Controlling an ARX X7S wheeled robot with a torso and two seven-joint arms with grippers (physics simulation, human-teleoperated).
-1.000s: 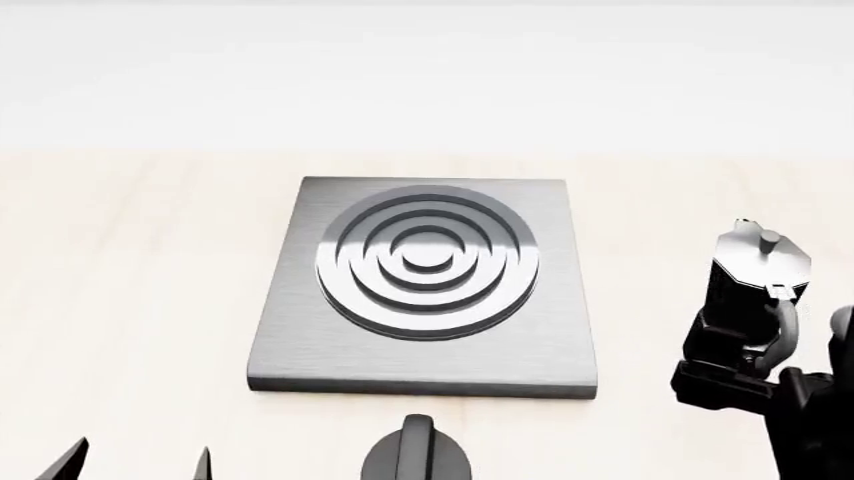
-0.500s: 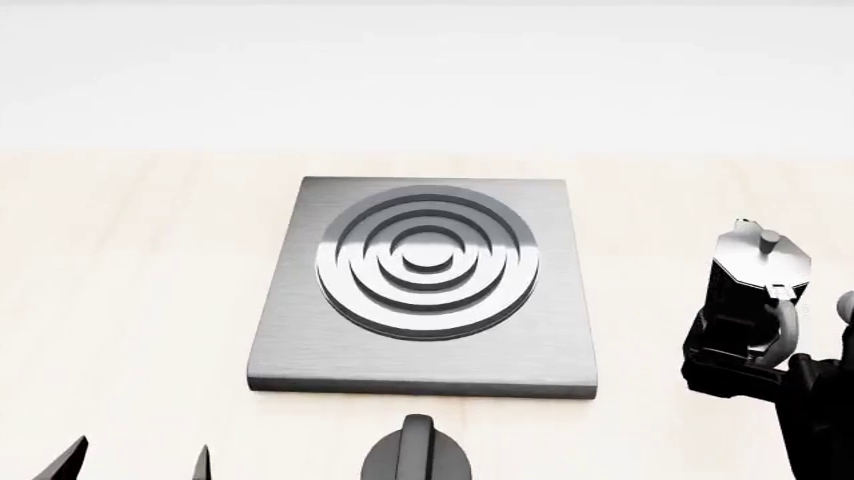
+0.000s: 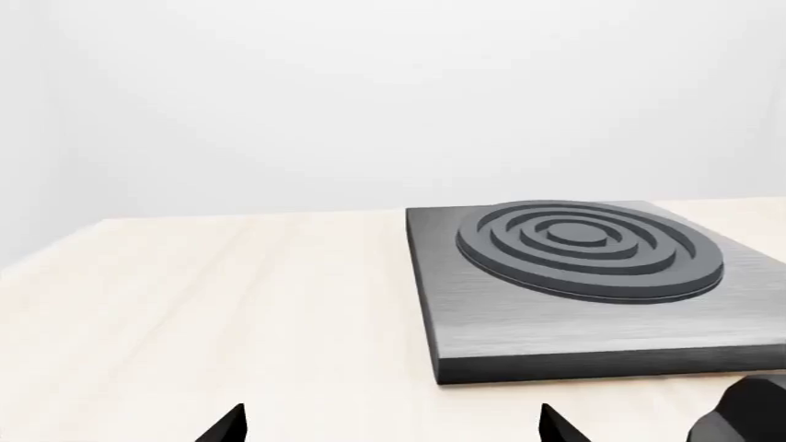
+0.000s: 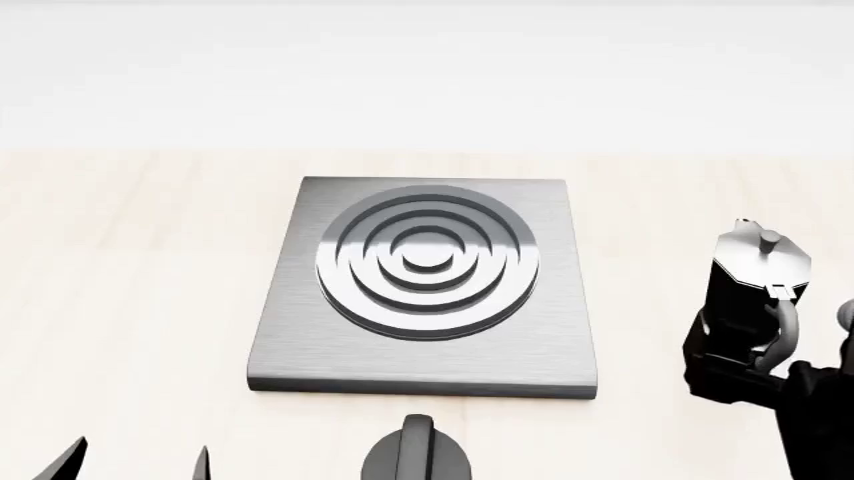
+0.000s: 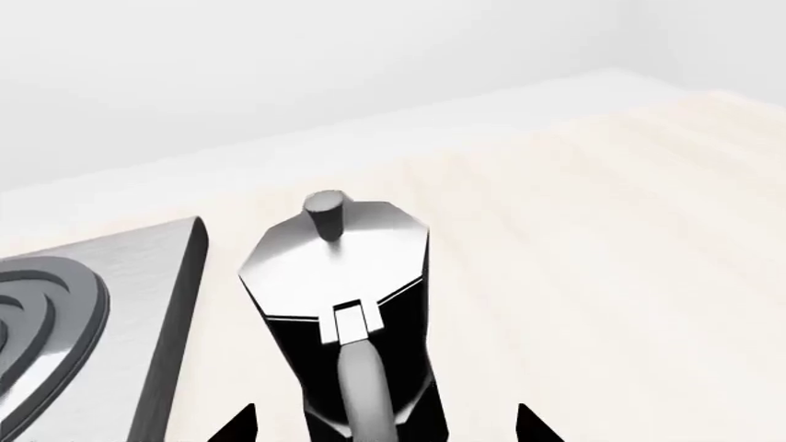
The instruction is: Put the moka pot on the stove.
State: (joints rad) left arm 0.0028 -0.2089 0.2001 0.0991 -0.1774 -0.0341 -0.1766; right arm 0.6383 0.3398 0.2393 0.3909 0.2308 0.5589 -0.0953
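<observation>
Glossy black and capped in silver, the moka pot stands upright on the pale wooden tabletop at about three o'clock from the stove, apart from the plate's right edge and not yet on it. The right pincer sits low in front of the pot on its handle side; in the right wrist view its two finger tips show to either side of the pot's base with the curved handle between them, spread wider than the body, so it reads as released and not yet gripping, though whether the pads touch the pot cannot be told. The left pincer hangs spread and empty near the stove's front-left corner, with the black dial knob at six o'clock from the burner rings. The step in hand looks to be the grasp. Doing it well likely means centring the fingers on the faceted lower body or the handle root before closing, squeezing squarely so the tall, narrow-waisted pot does not twist or tip, then lifting straight up high enough to clear the raised edge of the plate. From there the carry runs toward nine o'clock, ending with the base level over the concentric burner and lowered gently before letting go. A grip taken too high risks toppling the pot.
</observation>
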